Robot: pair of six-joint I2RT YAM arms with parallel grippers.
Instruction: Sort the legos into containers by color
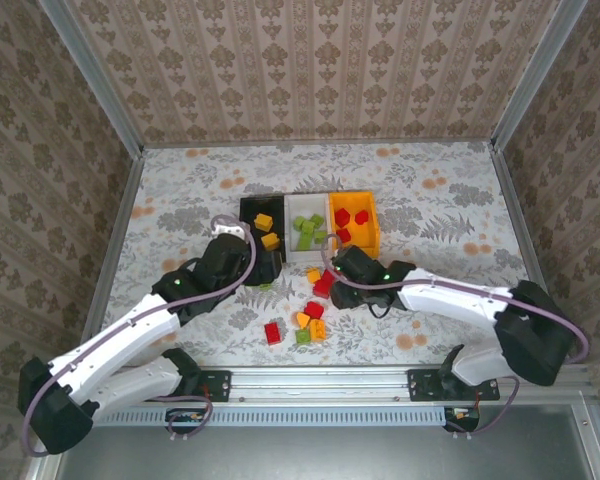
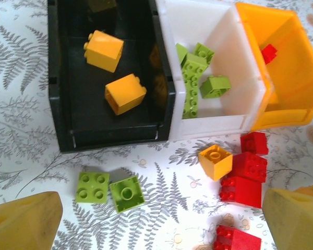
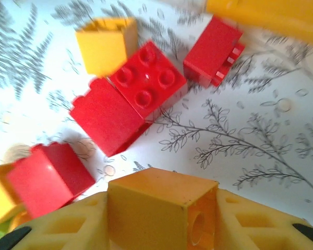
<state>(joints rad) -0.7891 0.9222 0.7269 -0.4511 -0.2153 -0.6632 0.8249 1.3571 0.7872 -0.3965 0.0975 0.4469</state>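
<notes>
Three containers stand in a row: a black bin (image 1: pixel 248 212) with orange-yellow legos (image 2: pixel 125 92), a white bin (image 2: pixel 229 62) with green ones (image 2: pixel 194 73), and an orange bin (image 1: pixel 372 228) with red ones. My right gripper (image 3: pixel 161 221) is shut on an orange-yellow brick (image 3: pixel 156 205), just off the table beside a cluster of red bricks (image 3: pixel 146 80). My left gripper (image 2: pixel 161 224) hangs open in front of the black bin, above two green bricks (image 2: pixel 92 186), with nothing between its fingers (image 2: pixel 26 221).
Loose legos lie in front of the bins: another orange-yellow brick (image 2: pixel 215 161), red bricks (image 2: pixel 249 167), and a small group nearer the arm bases (image 1: pixel 305 328). Patterned walls enclose the table, and a metal rail (image 1: pixel 320 382) runs along its near edge.
</notes>
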